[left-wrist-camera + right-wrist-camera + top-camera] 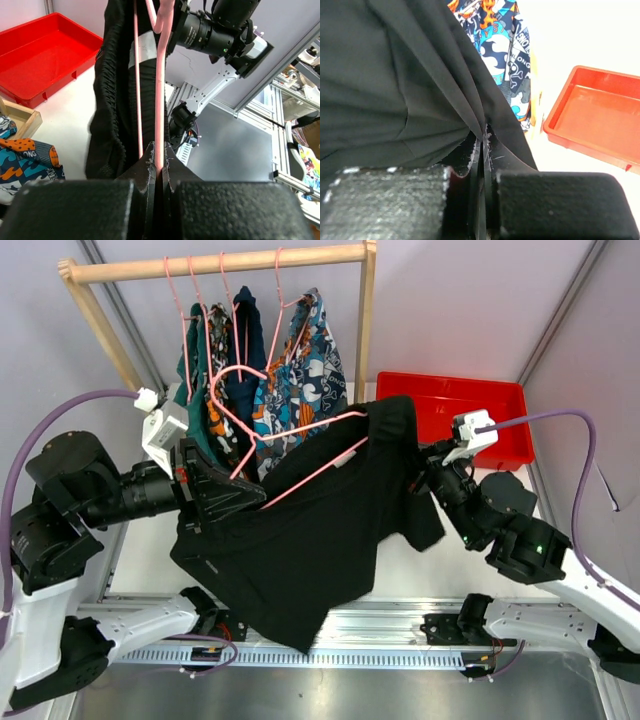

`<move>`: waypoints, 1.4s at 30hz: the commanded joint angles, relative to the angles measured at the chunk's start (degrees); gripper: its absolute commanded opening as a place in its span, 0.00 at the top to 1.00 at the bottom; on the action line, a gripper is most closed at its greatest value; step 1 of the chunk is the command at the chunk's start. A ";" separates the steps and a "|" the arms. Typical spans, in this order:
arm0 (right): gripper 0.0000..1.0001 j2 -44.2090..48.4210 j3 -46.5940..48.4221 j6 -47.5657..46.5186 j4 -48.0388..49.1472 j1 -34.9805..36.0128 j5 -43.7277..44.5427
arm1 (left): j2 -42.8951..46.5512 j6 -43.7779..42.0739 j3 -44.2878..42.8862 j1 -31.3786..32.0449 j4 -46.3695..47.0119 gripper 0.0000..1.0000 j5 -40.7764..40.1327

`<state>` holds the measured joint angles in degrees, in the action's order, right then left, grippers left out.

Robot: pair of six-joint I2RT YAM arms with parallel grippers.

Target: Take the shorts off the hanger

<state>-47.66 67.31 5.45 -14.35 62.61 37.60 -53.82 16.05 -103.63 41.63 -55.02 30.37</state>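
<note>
The black shorts (310,530) hang spread on a pink wire hanger (300,430) held off the rack, above the table's front. My left gripper (235,492) is shut on the hanger's pink wire (160,100) at its left end. My right gripper (425,475) is shut on a fold of the black shorts (405,75) at their right side. Navy, teal-green and blue-orange-white patterned shorts (300,370) hang on pink hangers from the wooden rack (220,262). The camo pair is mostly hidden among them.
A red tray (480,405) sits at the back right, beside the rack's right post; it also shows in the right wrist view (595,115) and the left wrist view (40,55). The aluminium frame rail (340,655) runs along the near edge.
</note>
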 commanded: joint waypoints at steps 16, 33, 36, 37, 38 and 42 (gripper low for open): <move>1.00 -6.56 16.61 8.42 -5.42 -43.77 -14.37 | 5.74 -0.06 8.71 3.19 1.68 1.00 -0.57; 1.00 -25.72 32.88 21.34 -11.05 -66.01 -33.45 | 5.57 -1.38 11.88 8.47 -0.34 1.00 -0.05; 1.00 -29.59 36.22 26.09 -11.40 -74.02 -41.72 | 5.13 -1.90 13.89 10.57 -0.96 1.00 -0.13; 1.00 -30.73 37.44 26.45 -11.40 -75.08 -42.87 | 5.04 -2.08 14.33 10.84 -1.48 1.00 -0.22; 1.00 -32.74 40.59 26.71 -12.19 -76.31 -43.57 | 4.87 -2.08 15.82 11.11 -1.75 1.00 -0.40; 1.00 -36.62 48.26 27.85 -13.43 -76.85 -47.18 | 2.42 -2.78 17.24 12.60 -3.59 1.00 -2.68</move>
<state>-81.73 109.16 31.77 -35.77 -10.46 -18.81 -52.58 11.99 -87.31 51.92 -45.65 23.09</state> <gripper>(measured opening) 0.011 0.039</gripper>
